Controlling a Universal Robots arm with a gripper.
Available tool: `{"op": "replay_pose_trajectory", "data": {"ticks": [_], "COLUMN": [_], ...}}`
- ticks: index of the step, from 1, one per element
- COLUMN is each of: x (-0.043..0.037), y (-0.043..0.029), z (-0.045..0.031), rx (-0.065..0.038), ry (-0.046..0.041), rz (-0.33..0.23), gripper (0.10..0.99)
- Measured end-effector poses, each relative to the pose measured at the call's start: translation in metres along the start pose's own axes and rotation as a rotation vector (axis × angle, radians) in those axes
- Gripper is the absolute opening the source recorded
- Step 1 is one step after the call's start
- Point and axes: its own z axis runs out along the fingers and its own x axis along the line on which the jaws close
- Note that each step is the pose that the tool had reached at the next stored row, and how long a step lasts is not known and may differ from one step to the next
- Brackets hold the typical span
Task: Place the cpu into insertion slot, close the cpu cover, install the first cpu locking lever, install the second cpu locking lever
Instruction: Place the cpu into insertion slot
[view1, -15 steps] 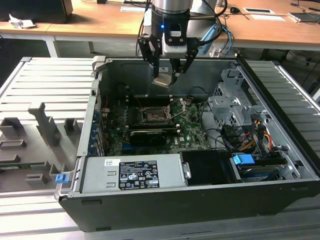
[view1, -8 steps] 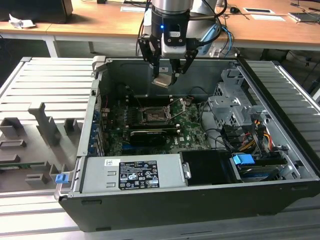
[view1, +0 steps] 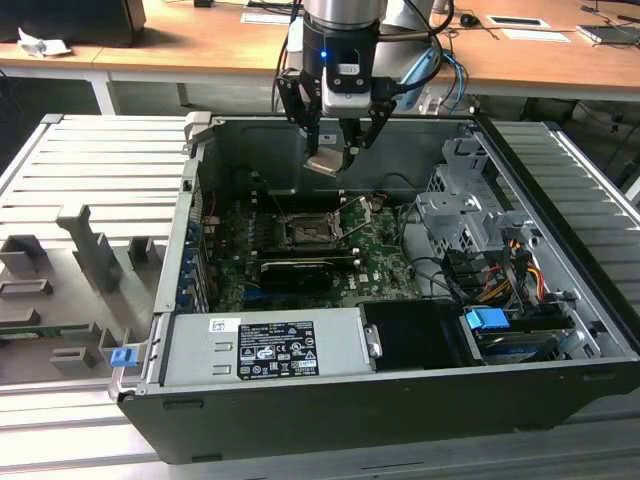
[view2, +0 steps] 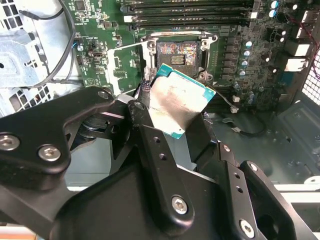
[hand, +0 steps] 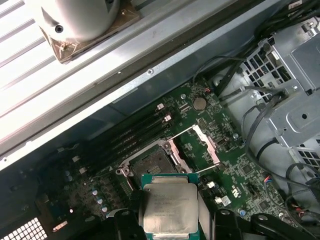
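my gripper is clamped on the cpu, one black finger on each side of the chip's edges. in both wrist views the cpu shows its silvery-grey top and a green rim, slightly tilted between my fingers. i hold it in the air inside the open computer case, well clear of the motherboard.

under the chip lies the insertion slot, bare, its dark centre uncovered and its metal rim showing. the cpu cover stands swung up beside the slot, not over it. just beside the slot, toward the exterior camera, the long black card sits across the board. on the exterior view's right a grey drive cage stands with cables around it. beyond the case runs a wooden desk.
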Motion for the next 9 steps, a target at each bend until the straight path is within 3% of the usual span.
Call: {"op": "replay_pose_trajectory", "data": {"ticks": [9], "x": [0.0000], "y": [-0.0001], "z": [0.0010], "rx": [0.000], "ry": [-0.0027], "rz": [0.028], "gripper": [0.529]}}
